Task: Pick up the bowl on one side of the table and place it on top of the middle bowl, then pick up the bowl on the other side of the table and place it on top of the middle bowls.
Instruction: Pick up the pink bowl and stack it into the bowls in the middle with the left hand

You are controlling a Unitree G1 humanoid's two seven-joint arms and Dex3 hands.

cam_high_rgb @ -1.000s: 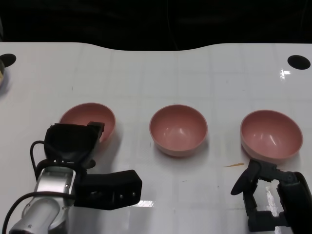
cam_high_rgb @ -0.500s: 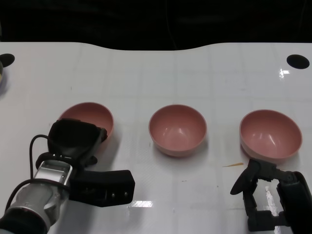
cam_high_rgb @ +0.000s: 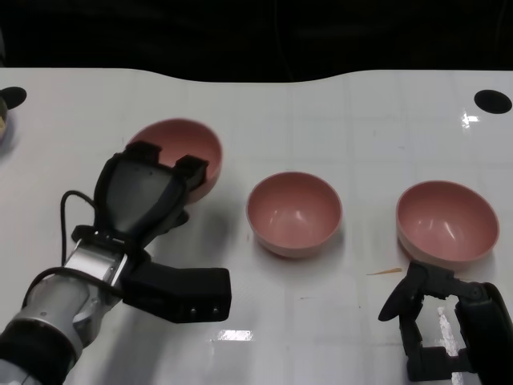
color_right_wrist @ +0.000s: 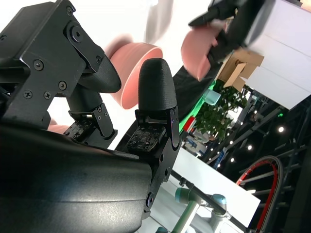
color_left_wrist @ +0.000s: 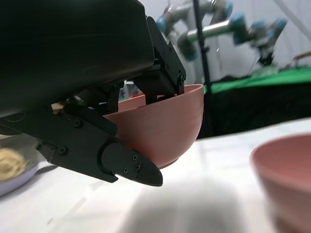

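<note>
The middle bowl [cam_high_rgb: 293, 212] sits upright on the white table [cam_high_rgb: 264, 120], and everything else is easiest placed from it. To its left and a little farther back, the left hand [cam_high_rgb: 144, 196] has the left pink bowl [cam_high_rgb: 180, 152] in its grip, fingers hooked over the near rim, the bowl tipped so its opening faces away and up. From above I cannot say for sure that it is off the table. The left wrist view settles that: the bowl [color_left_wrist: 155, 124] hangs clear of the surface, with fingers [color_left_wrist: 163, 73] clamped inside the rim and another finger [color_left_wrist: 121, 162] pressed under the outer wall. That same view catches the edge of the middle bowl [color_left_wrist: 284, 179] just beside it, blurred, and a pale plate with something yellowish on it [color_left_wrist: 12, 167] at the far side.

To the right of the middle bowl, well apart, the right pink bowl [cam_high_rgb: 446, 222] rests upright on the table. The right hand [cam_high_rgb: 437, 321] lies nearer than that bowl, holding nothing, its fingers loosely curled with gaps between them. The right wrist view shows those fingers [color_right_wrist: 158, 92] nearly closed and empty, with a bowl [color_right_wrist: 138, 70] beyond them and the lifted bowl [color_right_wrist: 201, 51] higher up, smeared.

A black round hole [cam_high_rgb: 491, 101] marks the table far behind the right bowl.
</note>
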